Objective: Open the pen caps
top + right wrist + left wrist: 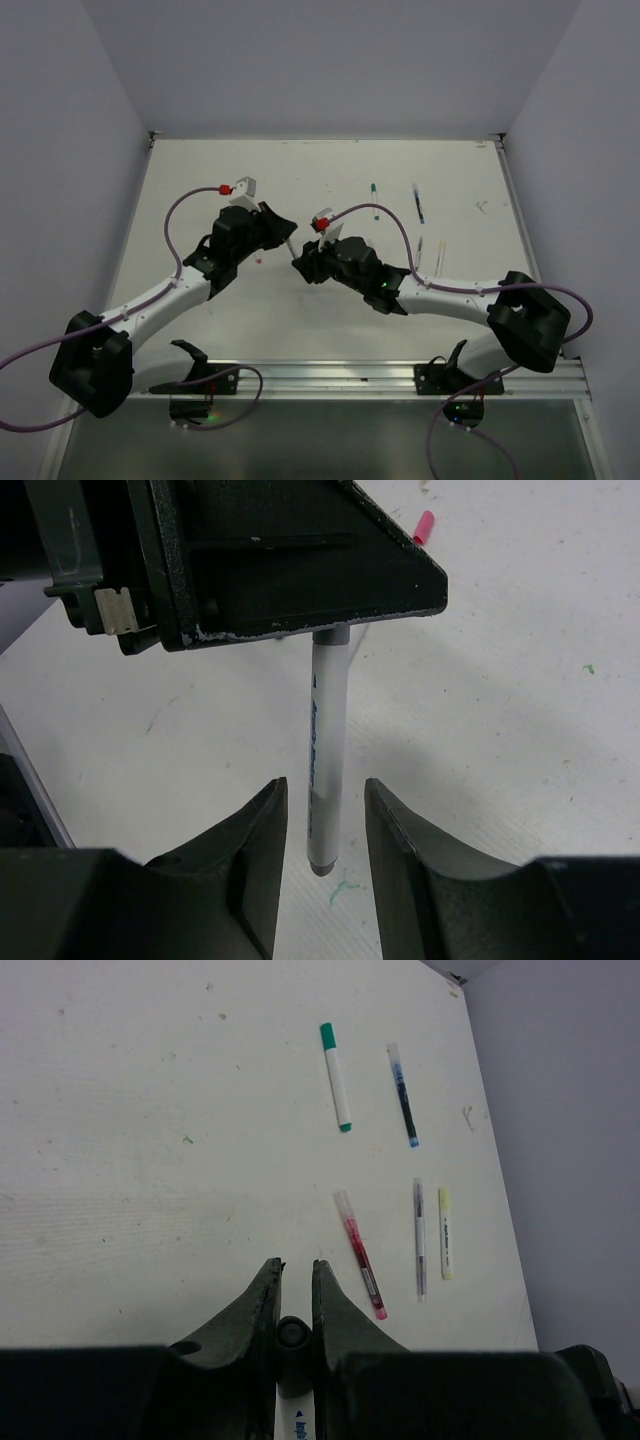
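The left gripper (296,1265) is seen closed on one end of a white pen (325,740). In its own wrist view the two dark fingers (255,1305) are pressed against a round grey end seen head-on, with a strip of white barrel below them. The right gripper (323,782) is held open, with a narrow gap visible between the pen's lower barrel and the finger on each side, so nothing is gripped by it. The pen is held between the two arms over the white table (200,170), near the middle of the overhead view, where it is mostly hidden by the gripper bodies. In the right wrist view a pink cap (424,526) is shown, lying loose on the table beyond the left gripper. Only in the left wrist view are five other pens made out clearly, lying on the table: a green-capped pen (336,1077), a blue pen (403,1095), a red pen (361,1255), a thin grey pen (420,1238) and a pale yellow pen (445,1232) just beside it. Whether the gripped grey end is a cap cannot be told, and the print on the barrel is too blurred to be read.
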Robot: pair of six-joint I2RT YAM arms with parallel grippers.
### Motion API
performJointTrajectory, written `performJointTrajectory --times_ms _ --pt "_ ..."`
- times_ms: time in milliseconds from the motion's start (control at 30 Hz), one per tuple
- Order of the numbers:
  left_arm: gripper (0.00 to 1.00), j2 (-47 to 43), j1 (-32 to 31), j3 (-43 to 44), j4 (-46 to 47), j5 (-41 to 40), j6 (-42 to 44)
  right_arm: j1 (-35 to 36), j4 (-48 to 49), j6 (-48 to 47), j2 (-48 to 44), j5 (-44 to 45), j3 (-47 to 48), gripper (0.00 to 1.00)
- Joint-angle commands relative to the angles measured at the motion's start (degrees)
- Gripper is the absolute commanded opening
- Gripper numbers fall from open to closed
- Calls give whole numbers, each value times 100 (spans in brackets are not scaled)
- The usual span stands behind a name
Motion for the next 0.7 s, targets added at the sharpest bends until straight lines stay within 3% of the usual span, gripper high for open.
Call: performJointTrajectory --times_ms 0,100,367,467,500,600,667 --pt "0 -161 -8 34 160 -5 84 25 286 -28 -106 7 129 41" --pt "0 -231 -8 -45 239 74 31 25 216 -89 7 -28 296 47" --pt "0 -389 -8 -98 406 180 -4 25 216 -195 280 -28 665 46" --pt "0 -389 -8 -106 494 189 -30 25 198 -195 386 -20 762 35" --pt "0 -389 -8 -98 520 197 -31 25 190 -204 395 -20 762 24" --pt "0 -389 -8 33 538 128 5 25 137 -230 377 7 657 4" --pt "0 -354 9 148 494 5 92 25 67 -274 307 16 578 0"
